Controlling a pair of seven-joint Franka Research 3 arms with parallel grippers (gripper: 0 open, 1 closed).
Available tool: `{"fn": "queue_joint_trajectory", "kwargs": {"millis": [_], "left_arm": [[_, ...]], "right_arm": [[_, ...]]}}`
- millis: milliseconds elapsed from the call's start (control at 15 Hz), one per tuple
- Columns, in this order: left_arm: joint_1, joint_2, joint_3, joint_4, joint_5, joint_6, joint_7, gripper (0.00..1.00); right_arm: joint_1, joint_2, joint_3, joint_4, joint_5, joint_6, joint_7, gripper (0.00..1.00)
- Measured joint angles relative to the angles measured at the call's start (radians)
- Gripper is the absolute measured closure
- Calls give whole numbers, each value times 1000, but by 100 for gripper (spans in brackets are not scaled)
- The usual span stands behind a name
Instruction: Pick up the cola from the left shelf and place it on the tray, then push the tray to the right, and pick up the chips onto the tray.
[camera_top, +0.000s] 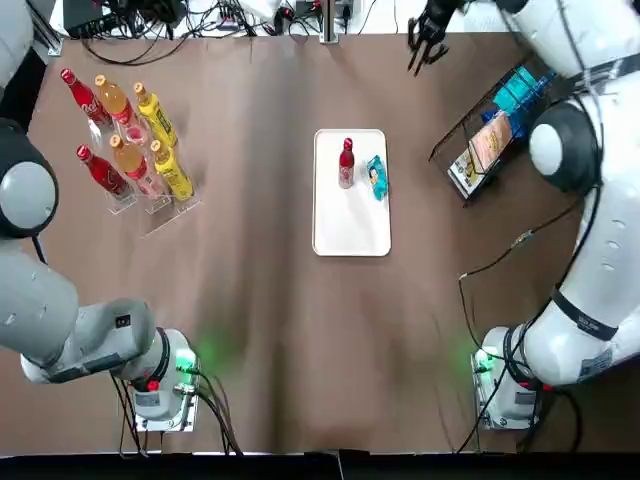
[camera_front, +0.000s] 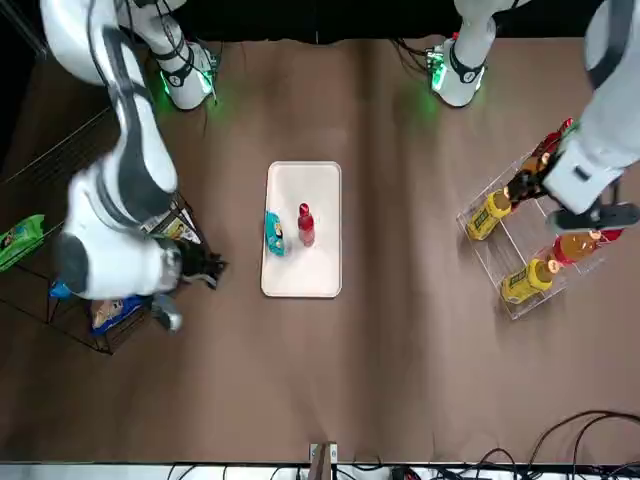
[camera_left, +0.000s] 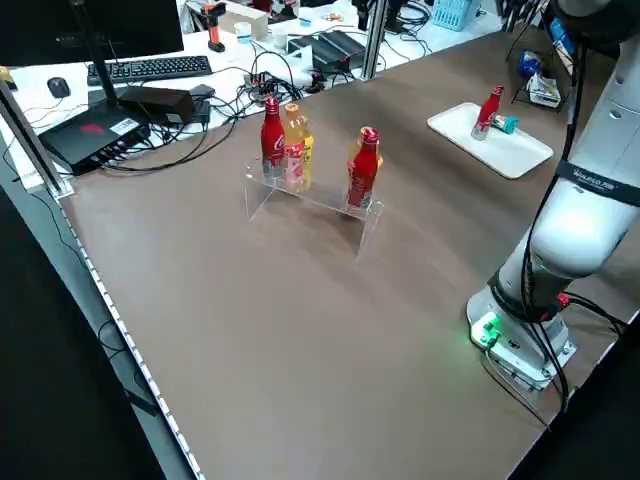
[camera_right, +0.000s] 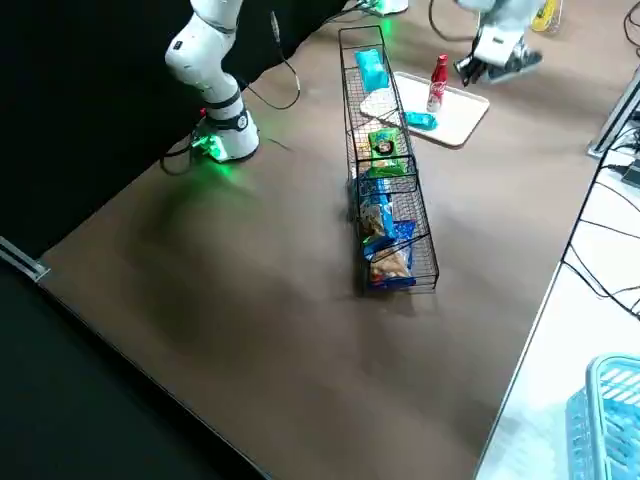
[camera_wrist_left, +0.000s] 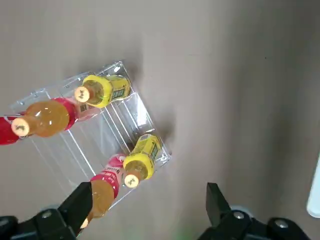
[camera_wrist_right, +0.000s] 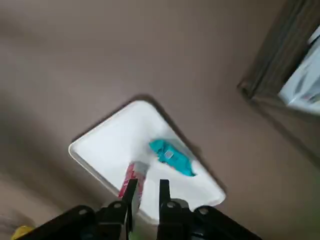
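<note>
The left arm's base (camera_top: 160, 395) and the right arm's base (camera_top: 510, 390) sit nearest, at the table's edge, each lit green. Mid-table lies the tray (camera_top: 350, 228), a flat white rectangle with rounded corners and a low lip, on the matte brown table (camera_top: 260, 330). The cola (camera_top: 346, 163), a slim glossy red bottle, stands upright on the tray's far half. The chips (camera_top: 376, 177), a small crinkled teal packet, lie just beside it on the right arm's side.

Well apart to the left, the clear acrylic stepped shelf (camera_wrist_left: 95, 142) holds red, orange and yellow bottles (camera_top: 130, 160) in two rows. The left gripper (camera_wrist_left: 148, 189) hovers above it, fingers spread wide and empty. Right of the tray, a black wire rack (camera_top: 450, 135) holds flat snack packets.

Farther off, the right gripper (camera_wrist_right: 147, 186) hangs high near the far edge, between tray and rack. Its fingers are parted only slightly, holding nothing. Tangled cables (camera_top: 150, 25) lie beyond.
</note>
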Motion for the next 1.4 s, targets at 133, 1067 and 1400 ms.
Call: {"fn": "queue_joint_trajectory", "kwargs": {"millis": [133, 1067, 1400], "left_arm": [[-67, -41, 124, 1, -63, -7, 45, 0], [-172, -124, 230, -62, -32, -15, 180, 0], [-209, -82, 233, -22, -31, 0, 178, 0]], "right_arm": [[-1, -72, 2, 0, -92, -12, -41, 76], [-115, -322, -4, -43, -323, -209, -690, 77], [-126, -473, -4, -265, -343, -80, -718, 81]]}}
